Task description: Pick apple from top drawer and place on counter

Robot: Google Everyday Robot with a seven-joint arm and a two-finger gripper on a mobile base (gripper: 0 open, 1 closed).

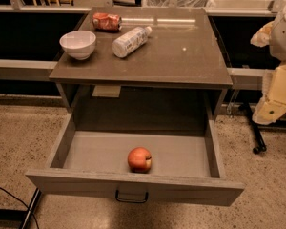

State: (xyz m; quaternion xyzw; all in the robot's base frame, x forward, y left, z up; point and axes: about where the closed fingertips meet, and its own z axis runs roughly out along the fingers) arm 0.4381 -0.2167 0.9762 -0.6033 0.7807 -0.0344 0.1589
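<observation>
Holds claw (270,109) right of bench (181,56), grip open and empty, apple (139,160) lying in open top drawer (186,152).

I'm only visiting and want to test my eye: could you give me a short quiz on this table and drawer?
1. True or false: the apple lies in the open top drawer.
2. Which stands on the counter? A bowl; B plate; C mug.
3. At which edge of the view is the gripper, clear of the drawer?
Key: 1 true; 2 A; 3 the right edge.
</observation>
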